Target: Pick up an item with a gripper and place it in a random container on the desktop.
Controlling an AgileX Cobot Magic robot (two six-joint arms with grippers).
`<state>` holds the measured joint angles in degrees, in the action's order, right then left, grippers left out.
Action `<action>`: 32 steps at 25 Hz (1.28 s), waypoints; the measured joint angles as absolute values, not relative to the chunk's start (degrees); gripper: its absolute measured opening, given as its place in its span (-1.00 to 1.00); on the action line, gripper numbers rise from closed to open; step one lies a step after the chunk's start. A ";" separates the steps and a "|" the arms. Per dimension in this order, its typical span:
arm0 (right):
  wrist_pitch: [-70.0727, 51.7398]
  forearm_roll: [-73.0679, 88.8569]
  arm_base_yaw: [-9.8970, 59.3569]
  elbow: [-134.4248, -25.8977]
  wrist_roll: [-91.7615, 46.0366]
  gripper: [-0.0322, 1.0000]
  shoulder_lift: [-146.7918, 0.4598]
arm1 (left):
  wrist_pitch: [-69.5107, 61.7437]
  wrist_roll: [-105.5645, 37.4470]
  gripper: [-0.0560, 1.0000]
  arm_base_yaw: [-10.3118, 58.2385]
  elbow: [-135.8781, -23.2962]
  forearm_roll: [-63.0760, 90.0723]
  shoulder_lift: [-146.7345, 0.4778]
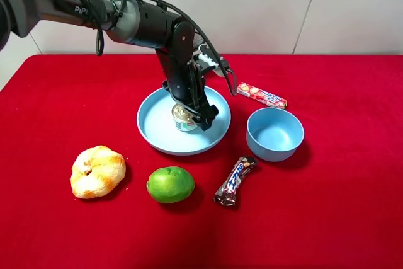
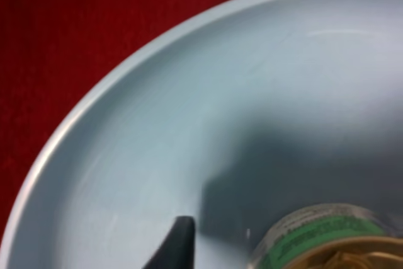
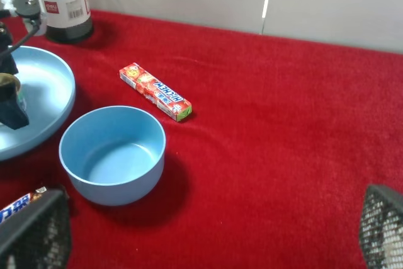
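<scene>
The small tin can (image 1: 184, 118) with a gold lid and a white and green label stands upright in the large light blue plate (image 1: 162, 140) on the red cloth (image 1: 340, 206). My left gripper (image 1: 191, 114) hangs over the plate with its black fingers on either side of the can. In the left wrist view one fingertip (image 2: 179, 240) stands apart from the can (image 2: 327, 237), so the gripper is open. The right wrist view shows the plate (image 3: 44, 92) and the can (image 3: 7, 89) at its edge. My right gripper (image 3: 208, 244) is open and empty, away from the plate.
A smaller light blue bowl (image 1: 274, 133) stands right of the plate. A red candy pack (image 1: 261, 95) lies behind it, and a chocolate bar (image 1: 234, 181) in front. A lime (image 1: 170, 184) and a croissant (image 1: 97, 171) lie near the front. A black mesh cup (image 3: 60, 1) stands at the back.
</scene>
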<state>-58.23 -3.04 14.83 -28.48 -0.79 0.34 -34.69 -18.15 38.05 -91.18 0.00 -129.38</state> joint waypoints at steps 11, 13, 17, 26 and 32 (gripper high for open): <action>-58.23 -3.04 14.83 -28.48 -0.79 0.41 0.34 | -34.69 -18.63 0.98 38.05 -91.18 0.47 -129.38; -58.23 -3.04 14.83 -28.48 -0.79 0.41 0.34 | -34.64 -18.63 0.99 38.05 -91.18 0.47 -129.38; -58.23 -3.04 14.83 -28.48 -0.79 0.41 0.34 | -34.46 -18.63 0.98 38.05 -91.18 0.47 -129.38; -58.23 -3.04 14.83 -28.48 -0.79 0.41 0.34 | -36.11 -17.81 0.98 38.05 -91.22 0.41 -123.65; -58.23 -3.04 14.83 -28.48 -0.79 0.41 0.34 | -42.36 -16.01 0.98 38.05 -91.29 0.47 -117.14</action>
<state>-58.23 -3.04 14.83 -28.48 -0.79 0.34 -42.36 -16.01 38.05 -91.29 0.47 -117.14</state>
